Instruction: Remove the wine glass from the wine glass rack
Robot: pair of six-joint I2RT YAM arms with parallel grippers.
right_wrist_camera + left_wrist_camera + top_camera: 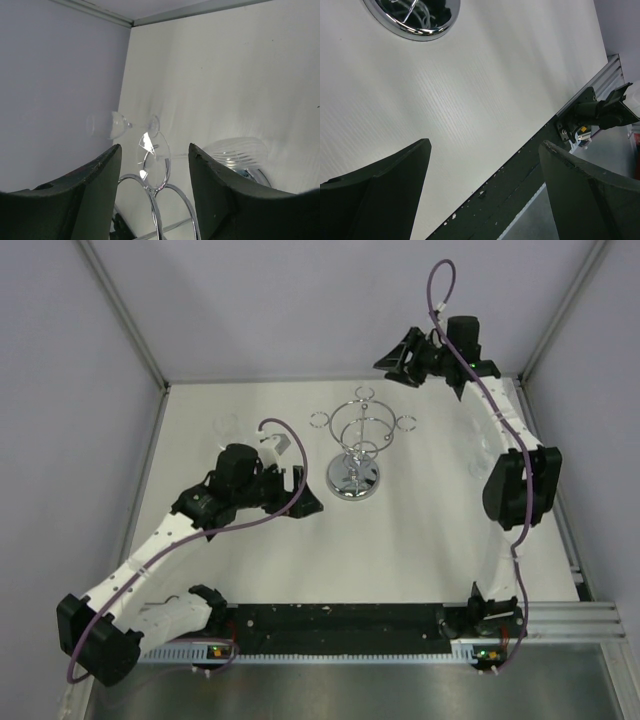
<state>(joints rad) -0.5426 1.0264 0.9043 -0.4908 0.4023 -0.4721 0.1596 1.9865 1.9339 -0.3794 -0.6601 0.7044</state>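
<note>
Arms pictured over table (430, 525): right one reared high by rear wall, right gripper (155, 148) tipped down over wine glass rack (356, 436). Jaws half spread either side of wine glass (154, 161) foot, gaps visible, nothing pinched. Glass hung bowl-down at rack ring. Left arm laid low, left gripper (486, 145) spread wide, nothing between, just beside rack base. Rack stood mid-table, well apart from side walls. Ribbed bowl partly cut off by finger. Second glass (112, 125) standing near left wall, barely made out from above.

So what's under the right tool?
Rings of the wine glass rack, and at one ring the round foot of a clear wine glass. The right tool's dark fingers hide the rack's sides; how the glass hangs can be seen.
</note>
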